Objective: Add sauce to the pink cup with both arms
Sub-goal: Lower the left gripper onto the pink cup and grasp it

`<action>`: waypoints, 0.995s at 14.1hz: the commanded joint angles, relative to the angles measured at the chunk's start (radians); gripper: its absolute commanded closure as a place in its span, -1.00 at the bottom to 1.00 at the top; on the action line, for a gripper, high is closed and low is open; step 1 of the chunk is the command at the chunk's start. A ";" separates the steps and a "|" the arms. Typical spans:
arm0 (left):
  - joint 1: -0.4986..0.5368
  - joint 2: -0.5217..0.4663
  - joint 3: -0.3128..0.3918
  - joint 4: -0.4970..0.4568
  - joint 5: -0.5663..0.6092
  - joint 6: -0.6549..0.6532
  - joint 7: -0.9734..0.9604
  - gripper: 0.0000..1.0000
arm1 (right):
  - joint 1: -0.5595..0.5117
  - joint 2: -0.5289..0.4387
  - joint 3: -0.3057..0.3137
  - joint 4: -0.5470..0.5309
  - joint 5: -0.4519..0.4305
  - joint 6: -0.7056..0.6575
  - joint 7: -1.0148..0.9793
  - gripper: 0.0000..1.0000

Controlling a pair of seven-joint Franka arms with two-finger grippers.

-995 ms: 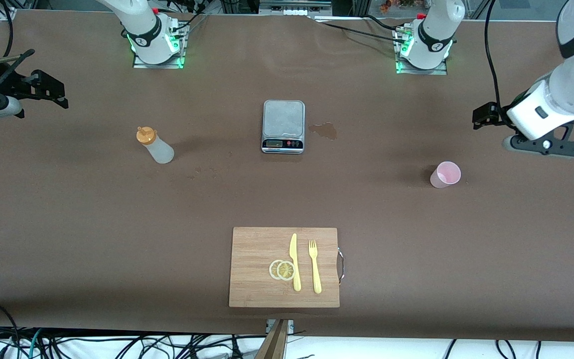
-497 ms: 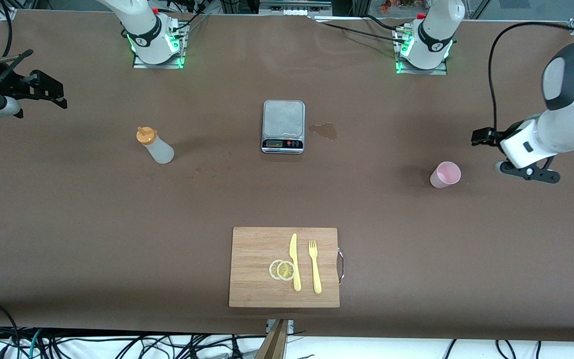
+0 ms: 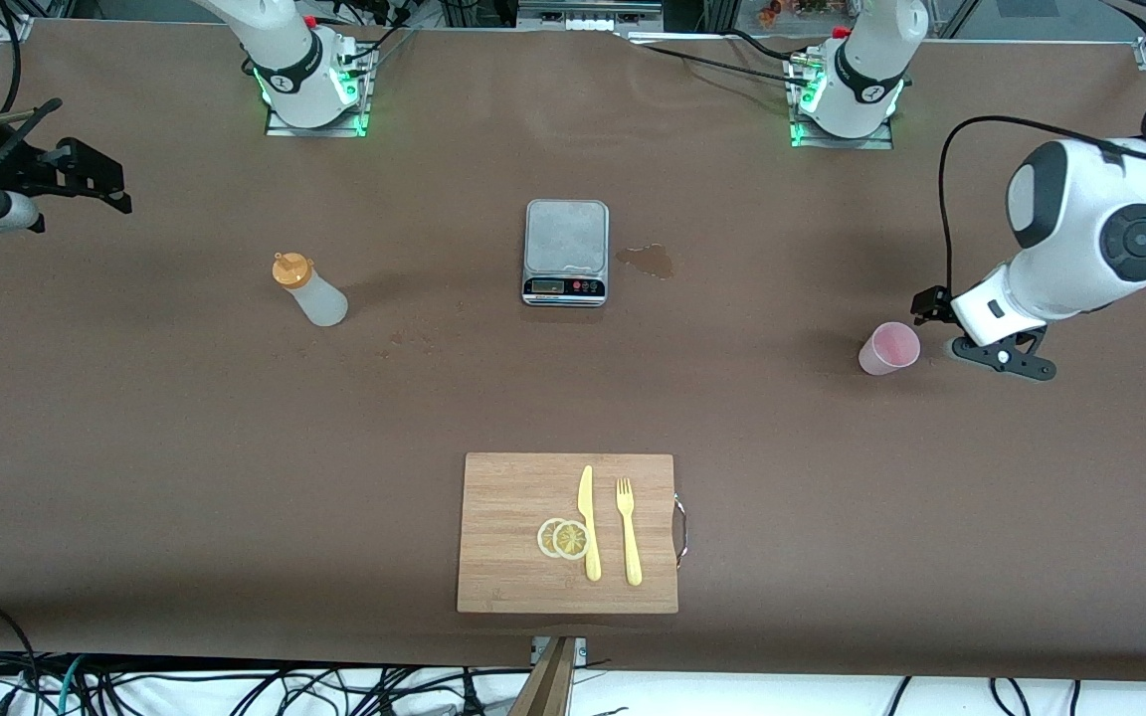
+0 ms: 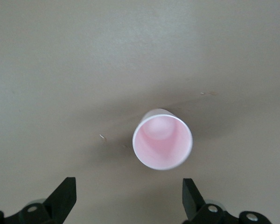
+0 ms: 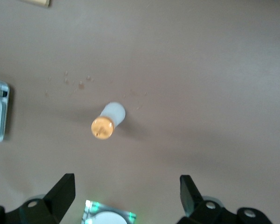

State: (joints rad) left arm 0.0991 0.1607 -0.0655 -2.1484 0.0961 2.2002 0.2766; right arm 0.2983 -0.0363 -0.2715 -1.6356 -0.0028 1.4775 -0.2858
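Observation:
The pink cup [image 3: 889, 348] stands upright toward the left arm's end of the table. My left gripper [image 3: 939, 326] hangs open close beside it, on the side toward that end. In the left wrist view the cup [image 4: 162, 139] lies just ahead of the open left gripper [image 4: 128, 191], with nothing between the fingers. The sauce bottle [image 3: 308, 290], whitish with an orange cap, stands toward the right arm's end. My right gripper [image 3: 100, 184] waits open in the air, well off from the bottle at that end. In the right wrist view the bottle [image 5: 108, 121] is far ahead of the open right gripper [image 5: 126, 186].
A grey kitchen scale [image 3: 566, 251] sits mid-table with a wet stain [image 3: 647, 261] beside it. Nearer the camera lies a wooden cutting board [image 3: 508, 497] with lemon slices [image 3: 563, 538], a yellow knife [image 3: 588, 522] and a yellow fork [image 3: 629, 532].
The left arm has swung down and in toward the pink cup, bringing its gripper close beside it. The right arm has hardly moved.

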 commanded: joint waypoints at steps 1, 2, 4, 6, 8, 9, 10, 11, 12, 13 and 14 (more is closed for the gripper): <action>0.005 0.029 -0.002 -0.048 0.027 0.113 0.023 -1.00 | 0.001 0.007 -0.003 0.020 0.017 -0.065 -0.180 -1.00; 0.005 0.048 -0.002 -0.048 0.027 0.130 0.021 -0.98 | 0.001 0.007 -0.003 0.019 0.020 -0.065 -0.208 -1.00; 0.007 0.083 -0.002 -0.047 0.027 0.165 0.024 -0.82 | 0.008 0.007 0.006 0.016 0.023 -0.072 -0.232 -1.00; 0.008 0.120 -0.002 -0.047 0.027 0.187 0.024 -0.71 | 0.008 0.010 0.012 0.011 0.058 -0.083 -0.318 -1.00; 0.011 0.146 -0.002 -0.044 0.027 0.199 0.024 -0.37 | 0.005 0.013 0.012 -0.006 0.082 -0.074 -0.378 -1.00; 0.011 0.149 -0.002 -0.041 0.027 0.197 0.021 -0.10 | 0.005 0.016 0.012 -0.025 0.099 -0.068 -0.387 -1.00; 0.010 0.149 -0.004 -0.039 0.027 0.194 0.015 0.09 | 0.002 0.016 0.011 -0.042 0.128 -0.065 -0.406 -1.00; 0.008 0.151 -0.004 -0.038 0.027 0.188 0.015 0.49 | -0.004 0.016 0.011 -0.059 0.145 -0.053 -0.444 -1.00; 0.008 0.151 -0.004 -0.036 0.027 0.188 0.015 0.90 | -0.010 0.016 0.011 -0.081 0.152 -0.031 -0.484 -1.00; 0.007 0.151 -0.004 -0.036 0.027 0.187 0.013 1.00 | -0.019 0.015 0.011 -0.102 0.155 -0.013 -0.518 -1.00; 0.007 0.151 -0.004 -0.033 0.027 0.187 0.012 1.00 | -0.034 0.016 0.009 -0.125 0.185 0.001 -0.559 -1.00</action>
State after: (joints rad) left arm 0.1031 0.3110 -0.0662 -2.1954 0.1061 2.3931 0.2825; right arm 0.2943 -0.0044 -0.2623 -1.7081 0.1369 1.4466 -0.7640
